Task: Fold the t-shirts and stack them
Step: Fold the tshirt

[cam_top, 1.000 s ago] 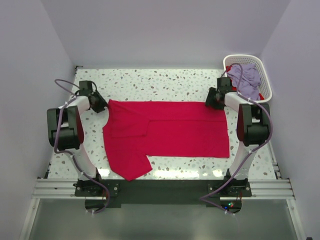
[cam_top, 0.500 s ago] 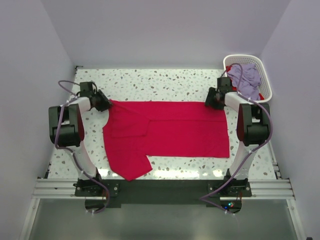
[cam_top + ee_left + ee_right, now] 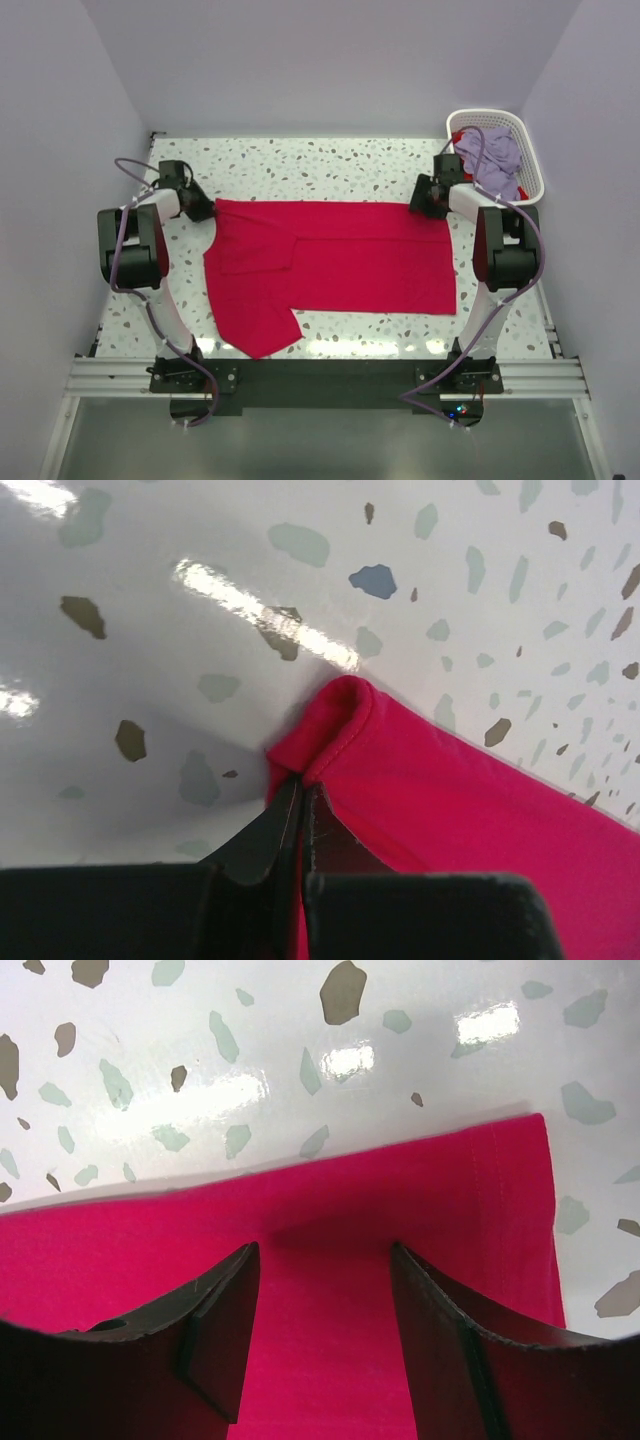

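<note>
A crimson red t-shirt (image 3: pixel 330 262) lies spread flat across the speckled table, one sleeve hanging toward the near left. My left gripper (image 3: pixel 205 207) is shut on the shirt's far left corner (image 3: pixel 345 730), which bunches up between the fingertips. My right gripper (image 3: pixel 425 199) is open, its fingers (image 3: pixel 225 1300) resting on the shirt's far right corner (image 3: pixel 480 1180) near the hem. A pale lavender t-shirt (image 3: pixel 490 160) lies crumpled in the basket with red cloth under it.
A white slotted basket (image 3: pixel 530 150) stands at the table's far right corner, just behind my right arm. Pale walls close in the table on three sides. A black rail runs along the near edge.
My left gripper has pulled the shirt's far left corner a little further left and back, straightening the top edge. The right gripper has stayed in place.
</note>
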Controlling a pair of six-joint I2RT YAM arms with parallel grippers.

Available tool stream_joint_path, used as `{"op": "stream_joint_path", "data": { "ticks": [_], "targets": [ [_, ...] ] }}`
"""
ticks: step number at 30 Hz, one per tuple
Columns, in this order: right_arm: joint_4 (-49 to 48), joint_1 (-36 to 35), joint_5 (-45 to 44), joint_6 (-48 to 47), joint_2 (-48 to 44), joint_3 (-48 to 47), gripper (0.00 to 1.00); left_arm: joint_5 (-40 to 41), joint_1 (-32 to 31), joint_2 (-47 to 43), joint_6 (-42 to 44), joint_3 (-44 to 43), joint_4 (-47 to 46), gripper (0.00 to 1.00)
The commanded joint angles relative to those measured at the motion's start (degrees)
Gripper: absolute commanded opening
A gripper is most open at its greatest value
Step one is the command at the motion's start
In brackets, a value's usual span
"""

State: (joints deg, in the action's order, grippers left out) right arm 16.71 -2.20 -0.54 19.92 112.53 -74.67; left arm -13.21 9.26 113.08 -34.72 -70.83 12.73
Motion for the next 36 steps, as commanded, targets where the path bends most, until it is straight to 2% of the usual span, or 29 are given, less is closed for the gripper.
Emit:
{"op": "stream_joint_path", "data": {
  "ticks": [1,7,9,17,18,20,21,24,27,29,30,33,36],
  "targets": [
    [0.5,0.3,-1.4,-0.3,1.5,-1.9,0.59,8.5,1.4,-3.6,0.8,-1.6,3.7,0.0],
    [0.6,0.3,-0.7,-0.3,2.3,-2.9,0.59,7.2,1.3,-0.9,0.1,-1.1,2.7,0.0],
    [0.5,0.1,0.4,-0.8,2.6,-3.7,0.59,6.1,1.4,-0.2,0.1,-1.1,1.8,0.04],
    [1.6,0.1,2.6,-1.6,1.4,-8.8,0.6,6.1,1.2,-2.0,0.5,-4.9,2.6,0.37],
    [1.6,-0.1,2.8,-1.8,0.9,-8.7,0.6,6.4,1.2,-2.9,0.6,-4.8,2.7,0.44],
    [1.5,-0.4,2.5,-2.6,-1.5,-7.8,0.6,7.8,1.0,-6.5,0.3,-4.0,3.1,0.52],
    [1.6,-0.6,2.4,-2.7,-2.3,-7.3,0.6,8.6,0.9,-7.9,0.3,-3.4,3.3,0.59],
    [2.5,-0.9,1.6,-3.2,-4.3,-5.8,0.6,13.1,-0.4,-14.1,0.4,-0.5,3.4,0.66],
    [3.9,-1.4,0.8,-3.1,-5.6,-4.4,0.59,16.9,-3.4,-18.2,1.8,1.5,4.1,0.66],
    [3.9,-1.7,0.7,-3.0,-6.1,-3.1,0.58,17.9,-6.3,-19.4,2.6,2.2,4.8,0.62],
    [4.0,-2.0,0.7,-3.0,-6.0,-2.8,0.57,18.1,-7.2,-19.5,2.8,2.3,5.0,0.53],
    [4.9,-2.7,0.7,-2.7,-5.1,-3.0,0.52,17.9,-10.4,-16.9,3.9,2.1,4.8,0.39],
    [5.6,-3.1,-0.8,-2.3,-3.5,-4.2,0.48,17.0,-11.6,-12.3,4.0,0.1,5.8,0.32]
  ]
}}
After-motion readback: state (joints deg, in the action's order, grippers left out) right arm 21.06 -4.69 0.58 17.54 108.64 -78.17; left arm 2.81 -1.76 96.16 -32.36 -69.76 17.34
